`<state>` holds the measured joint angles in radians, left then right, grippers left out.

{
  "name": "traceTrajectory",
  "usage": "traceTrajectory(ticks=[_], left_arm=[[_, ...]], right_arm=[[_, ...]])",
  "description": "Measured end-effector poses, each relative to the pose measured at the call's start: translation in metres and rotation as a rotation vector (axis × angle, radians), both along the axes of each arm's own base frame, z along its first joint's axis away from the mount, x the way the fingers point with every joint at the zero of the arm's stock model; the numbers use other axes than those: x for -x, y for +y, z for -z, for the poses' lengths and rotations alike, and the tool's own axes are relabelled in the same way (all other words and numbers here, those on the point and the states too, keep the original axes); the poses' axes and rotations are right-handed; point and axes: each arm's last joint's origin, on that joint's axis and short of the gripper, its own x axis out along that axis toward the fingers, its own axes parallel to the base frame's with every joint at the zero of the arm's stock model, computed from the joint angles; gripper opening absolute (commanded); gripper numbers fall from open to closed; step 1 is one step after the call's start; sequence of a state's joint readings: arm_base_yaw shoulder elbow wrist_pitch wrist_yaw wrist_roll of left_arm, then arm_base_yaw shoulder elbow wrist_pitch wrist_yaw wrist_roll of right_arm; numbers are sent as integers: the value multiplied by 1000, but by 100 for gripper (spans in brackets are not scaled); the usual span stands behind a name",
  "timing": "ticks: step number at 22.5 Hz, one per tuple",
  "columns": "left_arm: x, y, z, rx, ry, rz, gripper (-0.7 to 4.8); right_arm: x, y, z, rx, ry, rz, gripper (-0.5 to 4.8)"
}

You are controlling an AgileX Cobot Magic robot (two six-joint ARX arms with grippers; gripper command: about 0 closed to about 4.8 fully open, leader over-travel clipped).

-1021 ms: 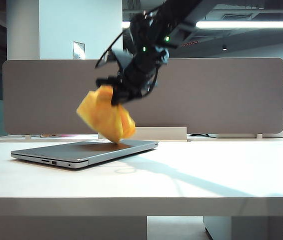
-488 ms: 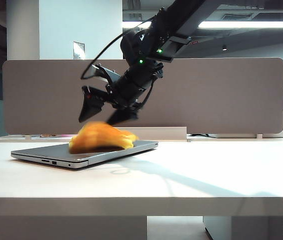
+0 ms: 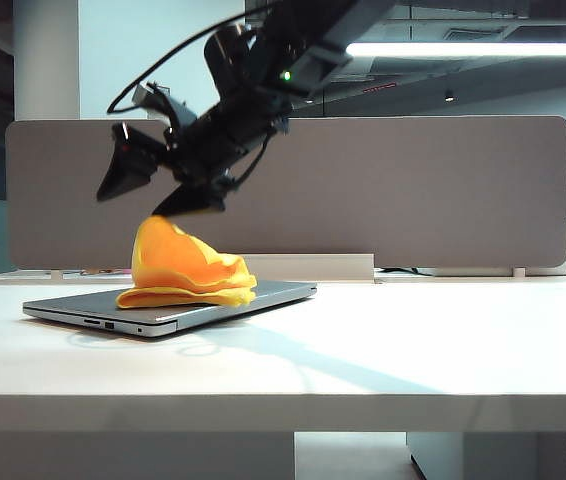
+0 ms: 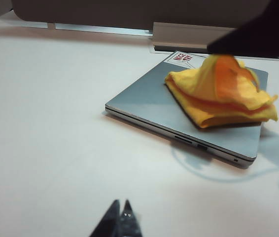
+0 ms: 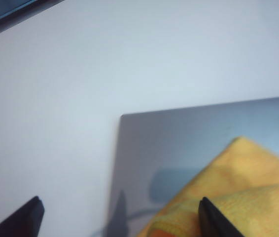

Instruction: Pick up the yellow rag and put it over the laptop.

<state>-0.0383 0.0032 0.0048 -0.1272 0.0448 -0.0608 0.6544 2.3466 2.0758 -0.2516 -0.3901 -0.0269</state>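
The right gripper [image 3: 153,185], jaws spread and empty, hangs at 11 o'clock above the crumpled bright-yellow cloth rag [image 3: 185,270] heaped on the thin silver-grey laptop [image 3: 263,296]. The peak is up against its lower fingertip. The left gripper [image 4: 120,222] rests low over the table, tips together.

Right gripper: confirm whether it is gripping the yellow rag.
No: the right gripper hangs open above the yellow rag, which lies heaped on the laptop.
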Motion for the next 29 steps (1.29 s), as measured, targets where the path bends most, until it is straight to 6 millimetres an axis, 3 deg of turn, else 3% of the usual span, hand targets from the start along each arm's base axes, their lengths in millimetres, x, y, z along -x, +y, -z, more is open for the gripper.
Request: traceTrajectory(ticks=[7, 10, 12, 14, 15, 25, 29], left_arm=[[0, 0, 0, 0, 0, 0, -6], [0, 0, 0, 0, 0, 0, -6], [0, 0, 0, 0, 0, 0, -6], [0, 0, 0, 0, 0, 0, -6], [0, 0, 0, 0, -1, 0, -6], [0, 0, 0, 0, 0, 0, -6], [0, 0, 0, 0, -1, 0, -6]], right_arm=[[-12, -24, -40, 6, -106, 170, 431], [-14, -29, -39, 22, -92, 185, 408], [-14, -32, -35, 53, -58, 189, 254], [-14, -37, -32, 93, -32, 215, 41], [-14, -40, -33, 108, -27, 230, -15], [-30, -101, -68, 125, -60, 412, -1], [-28, -131, -96, 112, -82, 476, -1]])
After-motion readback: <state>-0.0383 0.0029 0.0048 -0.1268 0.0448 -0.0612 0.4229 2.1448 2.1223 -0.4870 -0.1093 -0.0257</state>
